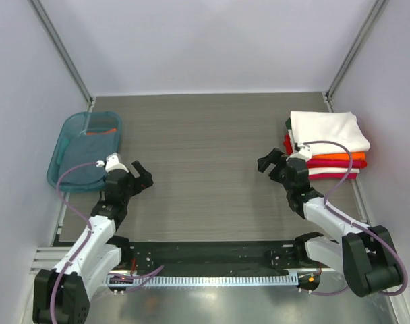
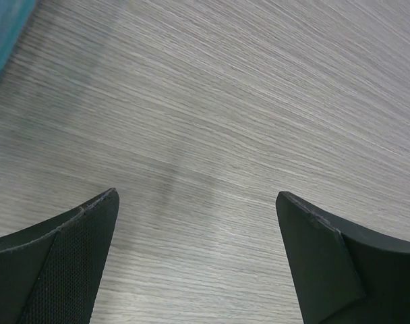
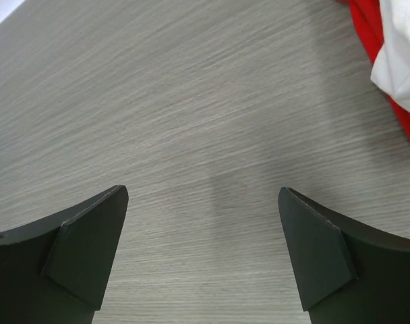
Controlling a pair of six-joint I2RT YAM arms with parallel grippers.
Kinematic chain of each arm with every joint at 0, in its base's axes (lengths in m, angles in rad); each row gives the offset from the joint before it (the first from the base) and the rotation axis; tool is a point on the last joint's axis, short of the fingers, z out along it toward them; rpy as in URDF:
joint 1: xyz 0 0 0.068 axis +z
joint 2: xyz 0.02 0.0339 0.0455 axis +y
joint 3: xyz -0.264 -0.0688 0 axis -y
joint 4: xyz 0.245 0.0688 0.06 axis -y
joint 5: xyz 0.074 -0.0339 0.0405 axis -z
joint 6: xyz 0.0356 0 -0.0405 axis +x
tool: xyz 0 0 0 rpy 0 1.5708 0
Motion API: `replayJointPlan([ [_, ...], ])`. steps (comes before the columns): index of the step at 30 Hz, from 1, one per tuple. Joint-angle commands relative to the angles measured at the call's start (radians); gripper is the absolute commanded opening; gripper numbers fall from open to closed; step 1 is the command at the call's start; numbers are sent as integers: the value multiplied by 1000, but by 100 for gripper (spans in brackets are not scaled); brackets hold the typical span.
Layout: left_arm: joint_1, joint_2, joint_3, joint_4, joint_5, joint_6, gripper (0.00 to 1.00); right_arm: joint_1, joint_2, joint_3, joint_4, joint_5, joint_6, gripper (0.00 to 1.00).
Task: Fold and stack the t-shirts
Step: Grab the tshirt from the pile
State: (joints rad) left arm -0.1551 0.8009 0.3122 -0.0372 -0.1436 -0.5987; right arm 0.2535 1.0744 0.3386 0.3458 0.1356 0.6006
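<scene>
At far right, t-shirts [image 1: 326,131] stacked, white on top, long axis left-right; left hand [image 1: 144,177], right hand [image 1: 269,160] released

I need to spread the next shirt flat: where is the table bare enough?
The widest bare stretch is the table's middle, between the teal basket on the left and the folded stack on the right, back to the wall. The open left pincer and right pincer flank its near part. Crowded only along both side edges.

Bright even light, seemingly soft shadows
</scene>
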Motion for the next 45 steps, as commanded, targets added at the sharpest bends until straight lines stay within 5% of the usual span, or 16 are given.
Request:
replayJointPlan([
  [1, 3, -31, 57, -42, -71, -6, 100, 7, -2, 86, -85, 30, 39, 100],
  [7, 5, 1, 146, -194, -230, -182, 100, 101, 132, 86, -97, -4, -51, 97],
  [9, 22, 70, 240, -234, -260, -200, 100, 136, 156, 105, -109, -8, -78, 87],
  [16, 308, 404, 582, -426, -86, -276, 100, 155, 130, 76, -87, 5, -81, 90],
  [25, 390, 816, 994, -612, -231, -289, 89, 155, 98, 59, -82, 9, -88, 91],
  [35, 423, 1119, 1151, -679, -307, -305, 85, 155, 70, 46, -87, 33, -88, 91],
  [40, 462, 1212, 1188, -696, -294, -279, 58, 155, 64, 46, -91, 53, -85, 92],
  [43, 485, 1177, 1197, -717, -283, -280, 0, 155, 64, 45, -88, 56, -84, 92],
  [45, 485, 1070, 1162, -692, -324, -282, 0, 155, 68, 46, -88, 56, -85, 92],
])
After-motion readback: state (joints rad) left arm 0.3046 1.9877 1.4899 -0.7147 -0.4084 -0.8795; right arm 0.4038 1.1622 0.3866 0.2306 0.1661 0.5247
